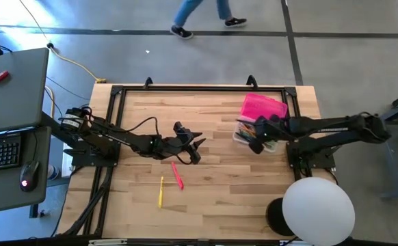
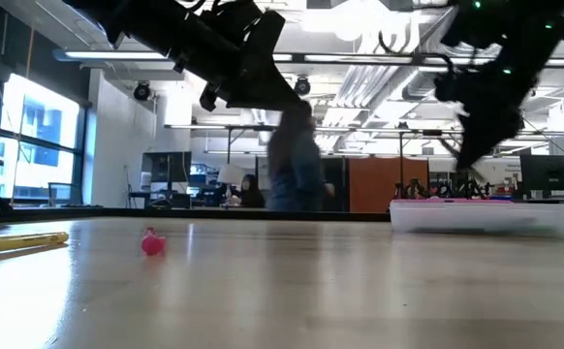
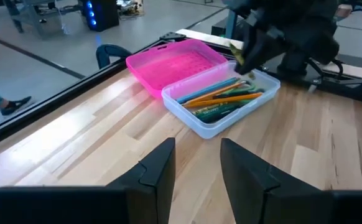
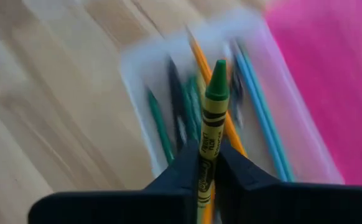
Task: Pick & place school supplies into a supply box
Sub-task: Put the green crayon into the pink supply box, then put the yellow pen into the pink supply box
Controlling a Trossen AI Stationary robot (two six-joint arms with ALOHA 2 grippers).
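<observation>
**Green crayon poised over the box**

Right gripper [image 4: 207,171] clamped on a green crayon [image 4: 212,124], held directly above the open supply box [image 1: 243,136]. Crayon's long axis roughly in line with the pens lying in the box, tip pointing forward, away from the wrist. Pink lid [image 1: 264,107] just beyond the box. Left gripper [image 1: 192,148] apart and empty, well left of the box, nearer the pink-red pen [image 1: 177,175] and yellow pencil [image 1: 161,192].

Two dark jointed arms; black cable looping over left arm [image 1: 127,137].
</observation>
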